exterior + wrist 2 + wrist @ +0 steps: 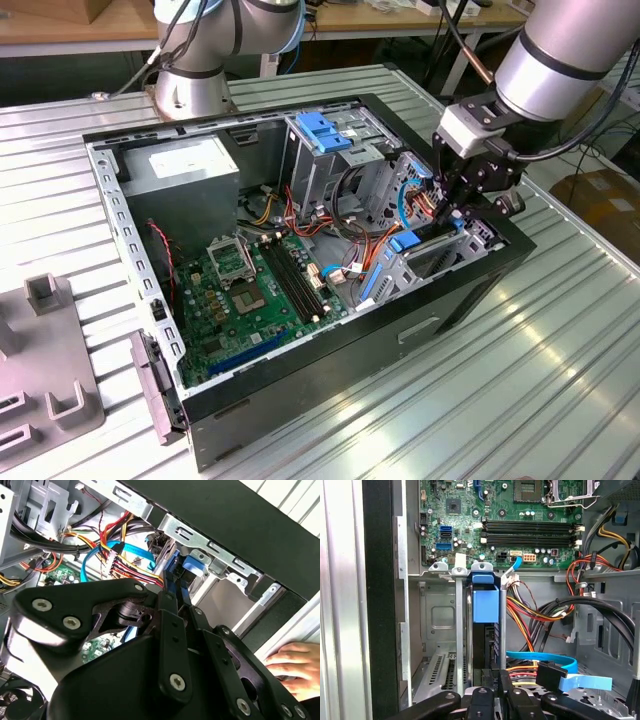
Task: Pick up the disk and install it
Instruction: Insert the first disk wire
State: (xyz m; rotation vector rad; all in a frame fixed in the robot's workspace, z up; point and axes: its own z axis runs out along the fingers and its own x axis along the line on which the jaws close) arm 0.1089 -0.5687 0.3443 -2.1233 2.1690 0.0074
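Exterior view, frame's right: gripper (462, 212) held the disk (432, 252) edge-on, fingers clamped on it, partway into the case's (330, 365) bay. Best kept square w/ the rails; hand (295, 664) nearby.

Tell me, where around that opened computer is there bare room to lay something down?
The ribbed metal table is bare along the case's front side. The grey fixture block occupies the exterior view's left. Inside, cables crowd the bay where the gripper holds the disk.

disk (485, 602): glossy blue plastic | computer case (470, 290): matt black metal | table (520, 390): ribbed metal
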